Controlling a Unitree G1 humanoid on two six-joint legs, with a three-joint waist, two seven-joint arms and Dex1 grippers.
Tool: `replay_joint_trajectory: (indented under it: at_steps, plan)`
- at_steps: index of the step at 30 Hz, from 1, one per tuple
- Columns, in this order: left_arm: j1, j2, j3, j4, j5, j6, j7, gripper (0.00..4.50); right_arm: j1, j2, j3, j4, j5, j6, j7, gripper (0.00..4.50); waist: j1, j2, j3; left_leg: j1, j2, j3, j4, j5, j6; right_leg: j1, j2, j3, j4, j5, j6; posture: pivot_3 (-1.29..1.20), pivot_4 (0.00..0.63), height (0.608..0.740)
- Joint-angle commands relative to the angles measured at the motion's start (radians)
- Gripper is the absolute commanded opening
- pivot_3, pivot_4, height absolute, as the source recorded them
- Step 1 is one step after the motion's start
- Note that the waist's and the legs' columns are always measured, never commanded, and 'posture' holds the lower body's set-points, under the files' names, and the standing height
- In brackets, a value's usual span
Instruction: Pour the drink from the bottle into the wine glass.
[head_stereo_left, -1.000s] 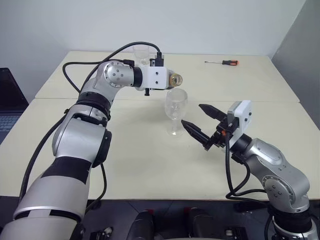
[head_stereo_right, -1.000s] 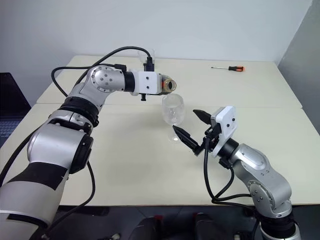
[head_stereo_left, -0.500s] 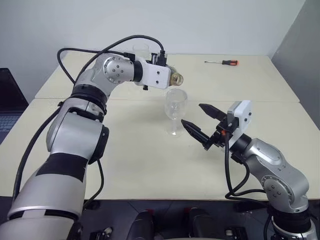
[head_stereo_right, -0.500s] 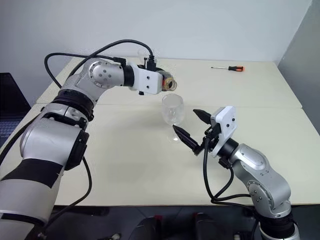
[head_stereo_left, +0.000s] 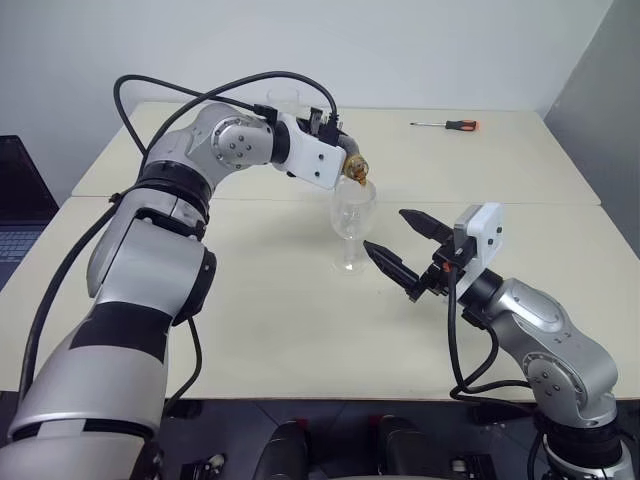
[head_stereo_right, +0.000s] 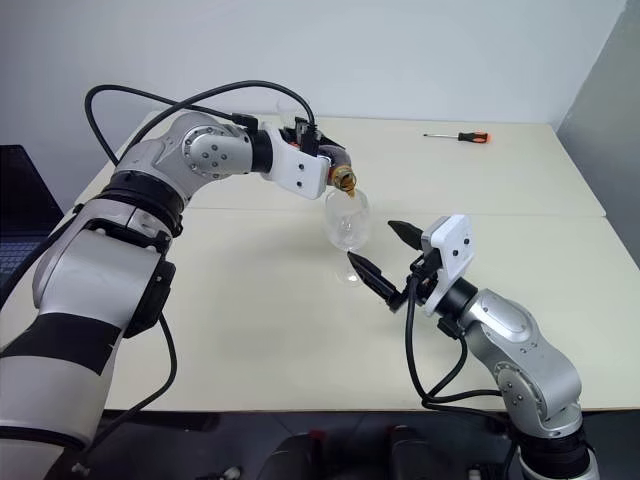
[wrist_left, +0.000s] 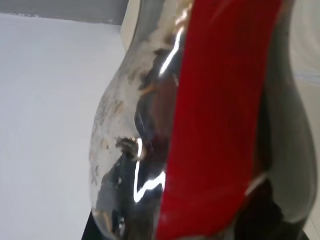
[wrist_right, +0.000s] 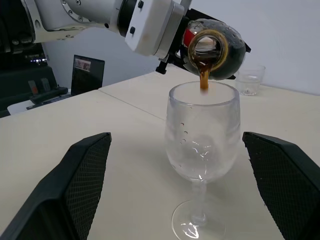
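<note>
Bottle (wrist_right: 220, 47): upper centre of frame, clenched in left gripper (head_stereo_left: 338, 160), tipped, drink (wrist_right: 204, 80) streaming into wine glass (wrist_right: 202, 135). Right gripper (head_stereo_left: 407, 252): released, fingers spread beside glass.

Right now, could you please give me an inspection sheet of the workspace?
Surface: cream table, dry where visible.
Job's things: bottle tilted above wine glass, drink streaming into the bowl.
Clutter: screwdriver at far edge; clear tumbler behind.
Grippers: left gripper shut on bottle; right gripper open, apart from the glass.
Cables: black cable looping over left arm.
Surroundings: laptop at left.
</note>
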Motion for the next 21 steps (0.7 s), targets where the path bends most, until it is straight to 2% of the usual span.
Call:
replay_joint_trajectory:
  at_steps: [1,21]
  plan:
    - [-0.061,0.024,-0.016,-0.006,0.024,-0.019,0.065,1.42,-0.003,0.004,-0.003,-0.020,0.002,-0.024,0.008,4.50,0.000,0.000,0.000,0.000,0.000,0.000,0.000,0.000,0.000,0.000,0.000,0.000,0.000,0.000,0.000,0.00,0.150,0.740]
    - [-0.090,0.036,-0.064,0.009,0.088,-0.036,0.161,1.42,-0.011,0.005,-0.003,-0.007,0.000,-0.024,0.010,4.50,0.000,0.000,0.000,0.000,-0.001,0.000,0.000,0.000,0.000,0.000,-0.001,0.000,0.000,0.000,0.001,0.00,0.150,0.740]
